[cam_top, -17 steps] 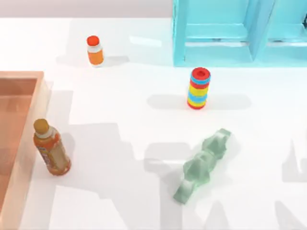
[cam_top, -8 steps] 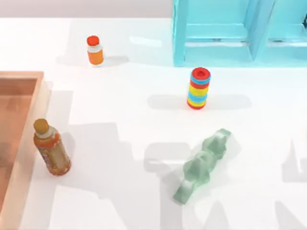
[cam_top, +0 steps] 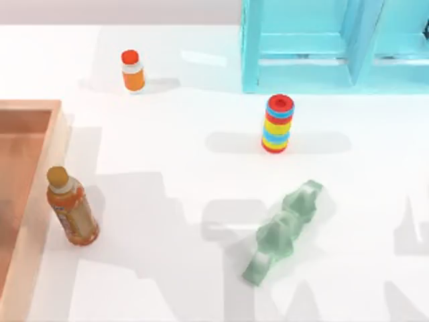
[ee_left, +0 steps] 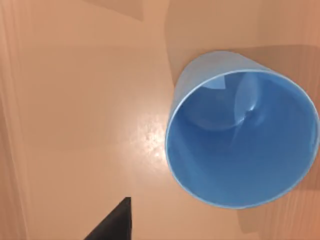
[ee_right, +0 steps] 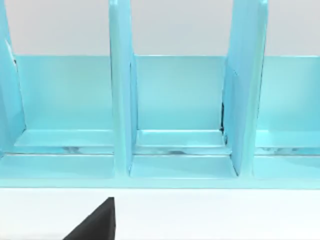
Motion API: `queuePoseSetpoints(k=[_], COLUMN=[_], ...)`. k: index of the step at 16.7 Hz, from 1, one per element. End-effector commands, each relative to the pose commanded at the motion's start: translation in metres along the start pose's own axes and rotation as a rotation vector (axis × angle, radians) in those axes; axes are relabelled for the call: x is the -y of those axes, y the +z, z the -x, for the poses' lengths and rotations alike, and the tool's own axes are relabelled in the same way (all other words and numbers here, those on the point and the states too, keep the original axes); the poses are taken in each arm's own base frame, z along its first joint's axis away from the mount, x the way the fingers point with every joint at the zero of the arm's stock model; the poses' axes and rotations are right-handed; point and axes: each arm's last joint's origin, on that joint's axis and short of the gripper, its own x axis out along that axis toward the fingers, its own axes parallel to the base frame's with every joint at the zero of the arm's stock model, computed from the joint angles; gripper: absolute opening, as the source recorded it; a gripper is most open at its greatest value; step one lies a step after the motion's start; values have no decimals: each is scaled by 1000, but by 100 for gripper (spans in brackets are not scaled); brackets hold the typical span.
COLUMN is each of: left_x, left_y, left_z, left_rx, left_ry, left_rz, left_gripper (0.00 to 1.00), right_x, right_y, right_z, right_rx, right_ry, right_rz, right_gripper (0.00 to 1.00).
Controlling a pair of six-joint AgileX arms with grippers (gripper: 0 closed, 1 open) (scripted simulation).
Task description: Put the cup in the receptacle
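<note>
Overhead, the receptacle is seen at the table's left edge, its thick orange-brown wall running along that side, with a tall orange bottle standing just beside the wall on the table. A smaller orange bottle with a red cap stands farther back, well apart from it. The striped ring stack stands upright near the middle, in front of the turquoise shelf unit at the back right, and a pale green moulded piece lies on its side nearer the front. From the left wrist, the cup is viewed from above, mouth towards the camera, over the orange-brown floor of the receptacle; it is judged to be inside the tray, though whether it rests on the floor or hangs just above cannot be told. A dark finger tip of the left gripper is seen apart from the cup, so no hold on the cup is shown, and how far the fingers are spread cannot be told. From the right wrist, the shelf unit's compartments are faced squarely, which suggests the right arm is parked; a dark finger tip is seen above the white table.
</note>
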Motion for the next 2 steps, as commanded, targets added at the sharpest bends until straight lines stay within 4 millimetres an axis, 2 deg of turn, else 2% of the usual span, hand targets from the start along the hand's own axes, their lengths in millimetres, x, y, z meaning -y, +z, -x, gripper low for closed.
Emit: queuePoseSetpoints(k=[2], left_x=[0], left_y=[0], left_z=[0], left_rx=[0], left_ry=[0], left_rz=[0], left_gripper=[100], right_x=[0], right_y=[0], right_z=[0], right_rx=[0], right_ry=[0], right_rz=[0], right_gripper=[100])
